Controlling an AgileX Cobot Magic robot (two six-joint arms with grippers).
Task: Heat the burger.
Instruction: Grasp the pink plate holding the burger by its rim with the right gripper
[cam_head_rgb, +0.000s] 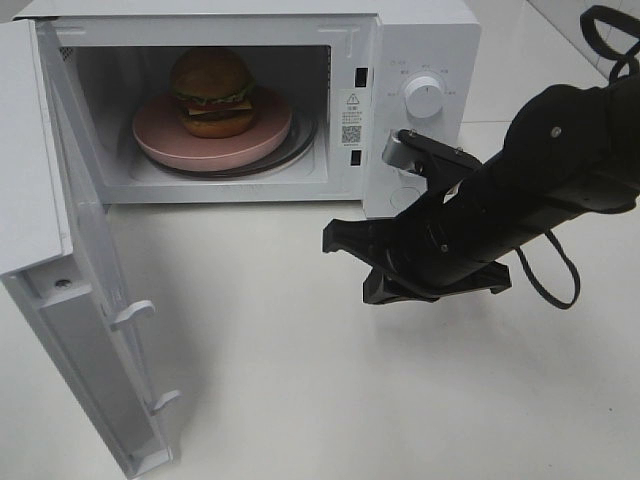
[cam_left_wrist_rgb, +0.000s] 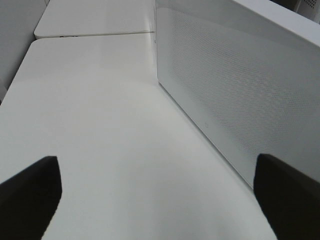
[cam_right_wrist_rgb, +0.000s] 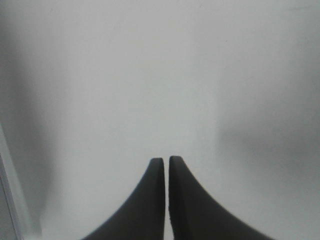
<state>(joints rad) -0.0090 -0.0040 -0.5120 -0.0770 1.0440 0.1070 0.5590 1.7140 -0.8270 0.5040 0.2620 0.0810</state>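
The burger (cam_head_rgb: 212, 90) sits on a round pink plate (cam_head_rgb: 160, 135) inside the open microwave (cam_head_rgb: 420, 40), at about 11 o'clock in the high view. The plate rests on the glass turntable (cam_head_rgb: 298, 142). The burger stands upright near the middle of the plate, bun dome on top. The microwave door (cam_head_rgb: 90, 330) is swung wide, its free edge reaching toward 7 o'clock over the white counter (cam_head_rgb: 300, 400).

The right arm (cam_head_rgb: 530, 180) enters from 3 o'clock and slants down toward the centre of the view, in front of the microwave's control panel and below its dial (cam_head_rgb: 424, 98). Its black forward end stops over bare counter just in front of the oven's lower right corner, outside the cavity and apart from the plate and burger. In the right wrist view the right gripper (cam_right_wrist_rgb: 166, 160) has its two dark fingers pressed together, with nothing between them and only pale counter beyond.

The left arm does not appear in the high view. Its wrist view shows the left gripper (cam_left_wrist_rgb: 155, 165) spread wide, one dark fingertip (cam_left_wrist_rgb: 30, 195) at each side of the frame, holding nothing. It is high over the counter, alongside the microwave's perforated outer wall (cam_left_wrist_rgb: 240, 100).
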